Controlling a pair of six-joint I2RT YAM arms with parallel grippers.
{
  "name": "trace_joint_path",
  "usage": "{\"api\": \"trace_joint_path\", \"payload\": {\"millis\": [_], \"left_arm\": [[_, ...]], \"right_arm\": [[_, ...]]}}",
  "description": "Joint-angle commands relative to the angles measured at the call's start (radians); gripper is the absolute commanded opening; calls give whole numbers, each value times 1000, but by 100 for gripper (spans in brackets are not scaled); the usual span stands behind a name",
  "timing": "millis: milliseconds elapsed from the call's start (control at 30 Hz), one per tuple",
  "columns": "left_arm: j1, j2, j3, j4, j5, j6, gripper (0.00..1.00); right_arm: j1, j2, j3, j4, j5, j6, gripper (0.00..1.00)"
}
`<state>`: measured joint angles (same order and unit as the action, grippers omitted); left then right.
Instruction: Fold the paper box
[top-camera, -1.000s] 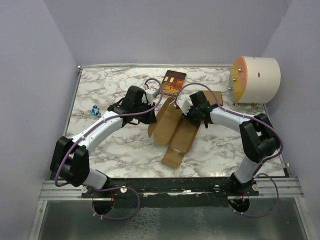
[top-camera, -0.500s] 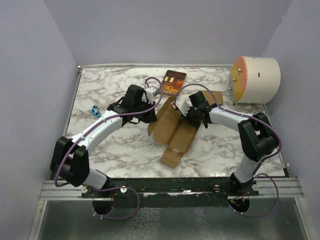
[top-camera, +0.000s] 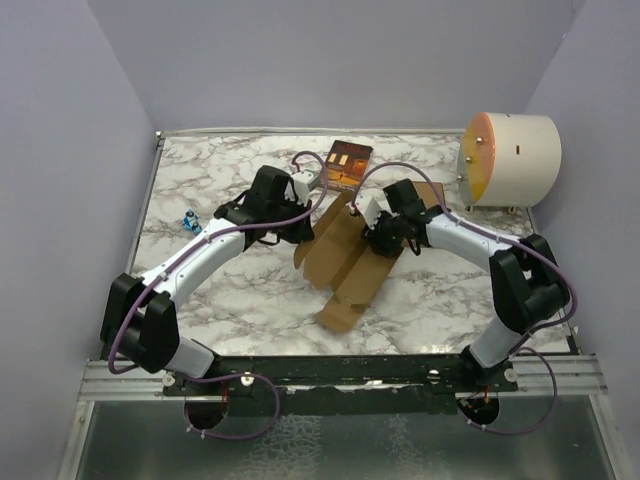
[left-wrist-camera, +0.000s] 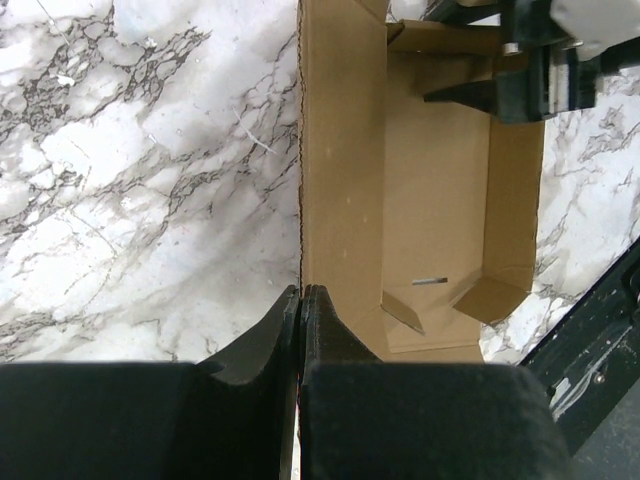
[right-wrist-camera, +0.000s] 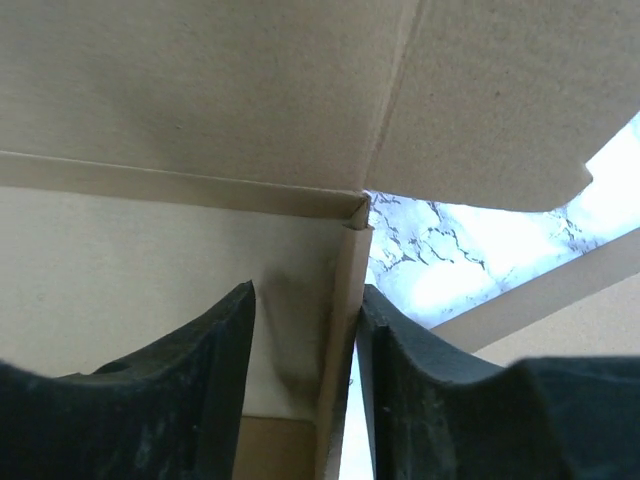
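The paper box (top-camera: 345, 258) is a brown die-cut sheet lying half folded in the middle of the marble table, its side walls raised. My left gripper (top-camera: 300, 226) is shut on the box's left wall; in the left wrist view the jaws (left-wrist-camera: 301, 300) pinch that wall's edge, with the box's floor (left-wrist-camera: 430, 200) beyond. My right gripper (top-camera: 384, 236) stands open at the box's far right part. In the right wrist view a cardboard wall (right-wrist-camera: 340, 300) stands between the parted fingers (right-wrist-camera: 215, 360), close to the right one.
A dark red-brown book (top-camera: 347, 165) lies at the back. A white drum with an orange face (top-camera: 512, 158) stands at the back right. A small blue toy (top-camera: 191, 223) is at the left. A brown cardboard corner (top-camera: 430, 192) shows behind the right wrist. A black rail (top-camera: 340, 370) bounds the near edge.
My right gripper has opened and no longer clamps the cardboard wall. The box has shifted slightly to the left. The left gripper stays shut on its wall.
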<state>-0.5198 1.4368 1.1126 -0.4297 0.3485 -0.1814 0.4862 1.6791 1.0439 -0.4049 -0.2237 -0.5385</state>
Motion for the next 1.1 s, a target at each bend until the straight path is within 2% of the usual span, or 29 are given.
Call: {"api": "trace_joint_path", "payload": {"millis": [0,167,400,600,667,700,733,800,833,900,1067], "left_arm": [[-7,11,41,2,-19,45,0],[-7,22,66,-13,-24,90,0],[-7,29,87,-33,-13,121,0],[-6,36,96,-55,-18,132,0],[-7,38,100,-64,-24,132,0],[-6,38,103,-70,-26,132,0],[-7,40,106,-74,-27,130,0],[-7,42,115,-87,-29,130,0],[-7,44,121,-95,-29,129,0],[-8,48,132,-106,-29,132,0],[-7,60,153,-118,-10,138,0]], "right_arm": [[-33,-54,6,-20,-132,21,46],[-80,-69,18,-45,-223,32,48],[-185,-117,21,-100,-457,-15,49],[-237,-240,-29,-99,-612,-116,47],[-243,-285,-71,-114,-644,-223,46],[-242,-303,-99,-144,-655,-323,42],[-242,-321,-130,-188,-657,-459,35],[-242,-358,-193,-268,-617,-705,11],[-242,-378,-217,-279,-574,-754,3],[-247,-414,-246,-295,-481,-785,1],[-260,-381,-257,-382,-411,-925,1]]}}
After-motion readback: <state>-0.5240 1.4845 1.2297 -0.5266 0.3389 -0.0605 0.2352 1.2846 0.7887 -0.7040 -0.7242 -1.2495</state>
